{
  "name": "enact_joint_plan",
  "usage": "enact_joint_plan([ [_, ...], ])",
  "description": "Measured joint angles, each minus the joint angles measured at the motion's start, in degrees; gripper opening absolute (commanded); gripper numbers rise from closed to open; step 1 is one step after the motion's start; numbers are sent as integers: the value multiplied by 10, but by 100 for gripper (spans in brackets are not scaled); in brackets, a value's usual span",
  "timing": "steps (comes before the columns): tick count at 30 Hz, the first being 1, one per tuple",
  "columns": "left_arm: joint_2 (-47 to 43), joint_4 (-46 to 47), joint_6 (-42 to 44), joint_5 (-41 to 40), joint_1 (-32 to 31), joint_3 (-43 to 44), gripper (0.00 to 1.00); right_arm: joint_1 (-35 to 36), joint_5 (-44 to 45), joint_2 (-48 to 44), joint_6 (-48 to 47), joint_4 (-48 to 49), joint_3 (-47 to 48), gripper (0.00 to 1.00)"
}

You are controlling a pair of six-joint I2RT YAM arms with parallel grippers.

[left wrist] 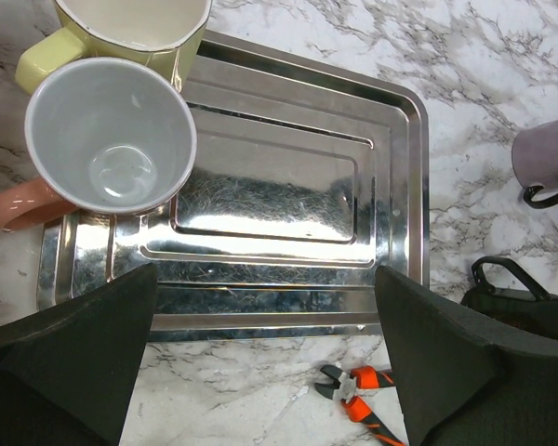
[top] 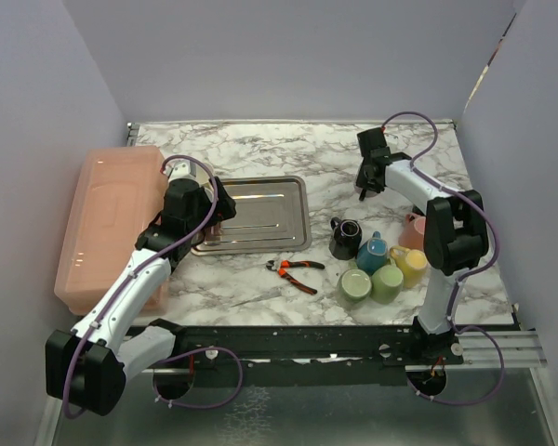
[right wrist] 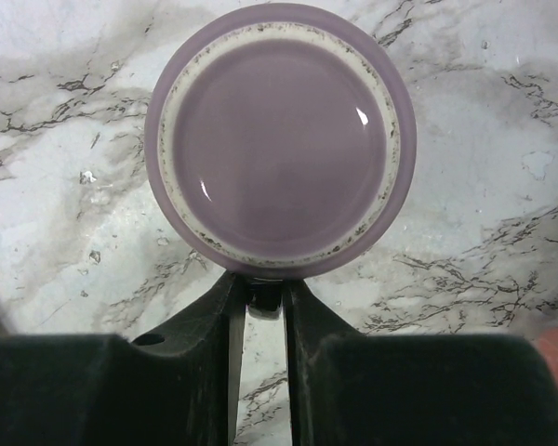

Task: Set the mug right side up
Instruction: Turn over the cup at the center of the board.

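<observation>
A purple mug (right wrist: 281, 139) is upside down on the marble at the far right, its flat base with a pale unglazed ring facing up. My right gripper (right wrist: 265, 297) is shut on its dark handle at the mug's near side; in the top view the gripper (top: 365, 181) covers the mug. The mug's side also shows at the right edge of the left wrist view (left wrist: 544, 158). My left gripper (left wrist: 265, 274) is open and empty over the near rim of a steel tray (left wrist: 391, 186), and it shows in the top view (top: 221, 206).
A pink mug with a grey inside (left wrist: 112, 139) and a yellow mug (left wrist: 130, 28) stand upright at the tray's left end. Orange-handled pliers (top: 296, 270) lie in front of the tray. A black mug (top: 344, 237) and several coloured mugs (top: 381, 269) cluster at the right. A pink lidded bin (top: 107, 218) stands at the left.
</observation>
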Motion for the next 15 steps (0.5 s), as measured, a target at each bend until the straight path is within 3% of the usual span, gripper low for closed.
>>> enact_joint_plan([
  [9, 8, 0, 0, 0, 0, -5, 99, -10, -23, 16, -11, 0, 21, 27],
  [11, 9, 0, 0, 1, 0, -5, 99, -12, -27, 22, -13, -1, 24, 22],
  [14, 9, 0, 0, 1, 0, -5, 99, -14, -32, 28, -16, -1, 26, 3],
  [15, 10, 0, 0, 1, 0, -5, 99, -14, -33, 28, -17, 0, 26, 1],
])
